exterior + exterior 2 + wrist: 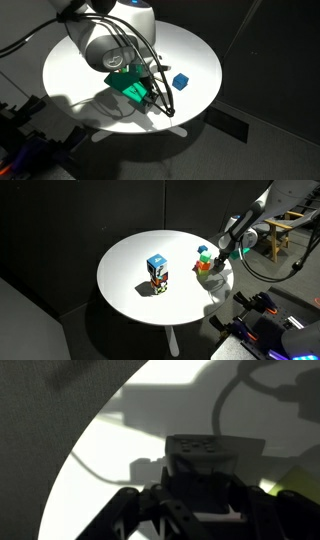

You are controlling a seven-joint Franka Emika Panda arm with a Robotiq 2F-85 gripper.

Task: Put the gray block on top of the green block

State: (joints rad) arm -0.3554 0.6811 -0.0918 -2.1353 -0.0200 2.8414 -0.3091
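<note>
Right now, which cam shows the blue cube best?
The exterior view where the blue cube stands in the open, close beside the arm. In an exterior view it's visible too, but smaller. Wrist view: not visible.

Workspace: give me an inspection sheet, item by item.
Surface: round white table, partly under the arm's shadow.
Job's things: green block on top of a cluster at the table edge; gray block probably the shadowed box just ahead of the fingers in the wrist view, not certain.
Clutter: blue cube apart from the cluster; orange cube in the cluster.
Gripper: gripper beside the cluster; not fully shut, but whether open wide or partly closed cannot be told.
Cables: black cables along the arm.
Surroundings: dark backdrop.
</note>
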